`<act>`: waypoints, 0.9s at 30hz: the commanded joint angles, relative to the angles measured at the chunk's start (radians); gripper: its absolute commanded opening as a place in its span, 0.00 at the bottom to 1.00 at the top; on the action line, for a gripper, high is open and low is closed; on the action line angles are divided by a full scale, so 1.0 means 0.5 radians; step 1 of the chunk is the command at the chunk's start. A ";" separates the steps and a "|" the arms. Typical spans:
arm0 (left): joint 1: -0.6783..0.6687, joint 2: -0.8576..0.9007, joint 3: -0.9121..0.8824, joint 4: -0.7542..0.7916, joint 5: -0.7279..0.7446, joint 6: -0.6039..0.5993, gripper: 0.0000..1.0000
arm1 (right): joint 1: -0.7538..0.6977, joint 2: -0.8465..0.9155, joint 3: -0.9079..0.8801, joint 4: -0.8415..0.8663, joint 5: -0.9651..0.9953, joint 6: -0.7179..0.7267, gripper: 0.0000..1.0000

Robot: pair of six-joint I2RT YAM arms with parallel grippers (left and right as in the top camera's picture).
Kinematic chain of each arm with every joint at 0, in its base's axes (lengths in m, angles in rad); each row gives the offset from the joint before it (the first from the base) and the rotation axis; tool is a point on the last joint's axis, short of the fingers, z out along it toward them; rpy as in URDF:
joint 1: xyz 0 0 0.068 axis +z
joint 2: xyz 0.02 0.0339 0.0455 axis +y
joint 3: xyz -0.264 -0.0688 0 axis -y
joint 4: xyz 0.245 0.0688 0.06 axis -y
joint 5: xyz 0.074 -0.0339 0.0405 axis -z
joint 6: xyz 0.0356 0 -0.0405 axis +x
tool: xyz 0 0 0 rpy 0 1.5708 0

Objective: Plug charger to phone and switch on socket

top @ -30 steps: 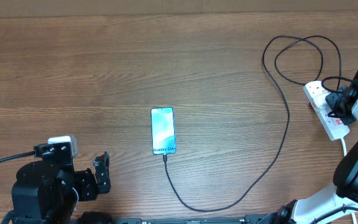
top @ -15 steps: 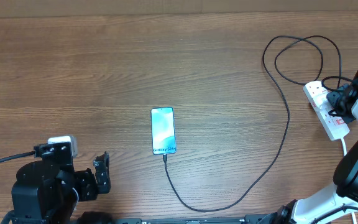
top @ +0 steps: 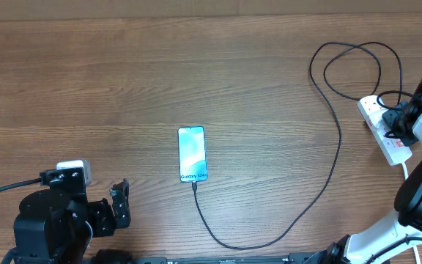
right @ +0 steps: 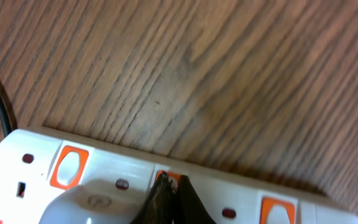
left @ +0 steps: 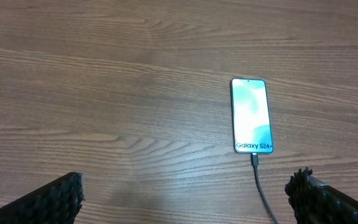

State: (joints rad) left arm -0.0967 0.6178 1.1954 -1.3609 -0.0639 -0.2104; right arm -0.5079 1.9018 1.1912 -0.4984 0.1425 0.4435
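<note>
Clenched right end effector point(right: 169, 190) sits at the socket's point(right: 104, 165) small rocker switch point(right: 174, 177), probably stiff, wanting a firm press straight below the tips; left end effector point(left: 188, 199) hangs released.

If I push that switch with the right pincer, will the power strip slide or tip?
Tipping looks unlikely: the power strip lies flat and low on the table. It may skid, smooth plastic on smooth wood with nothing bracing it. The shut right pincer meets it from above, so the push should pin it.
</note>
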 commanded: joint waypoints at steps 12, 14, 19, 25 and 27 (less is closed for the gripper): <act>-0.005 -0.008 -0.005 0.008 0.018 -0.029 1.00 | 0.135 0.078 0.014 -0.043 -0.253 -0.328 0.04; -0.005 -0.008 -0.005 0.008 0.018 -0.029 1.00 | 0.145 0.078 0.014 -0.069 -0.253 -0.327 0.04; -0.005 -0.008 -0.005 0.008 0.018 -0.029 1.00 | 0.152 0.078 0.014 -0.121 -0.253 -0.328 0.04; -0.005 -0.008 -0.005 0.008 0.018 -0.029 1.00 | 0.152 0.077 0.014 -0.139 -0.253 -0.327 0.04; -0.005 -0.008 -0.005 0.008 0.018 -0.029 1.00 | 0.152 0.077 0.014 -0.145 -0.253 -0.327 0.04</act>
State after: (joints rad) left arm -0.0967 0.6178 1.1954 -1.3609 -0.0639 -0.2104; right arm -0.4900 1.9076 1.2110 -0.5419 0.1577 0.2874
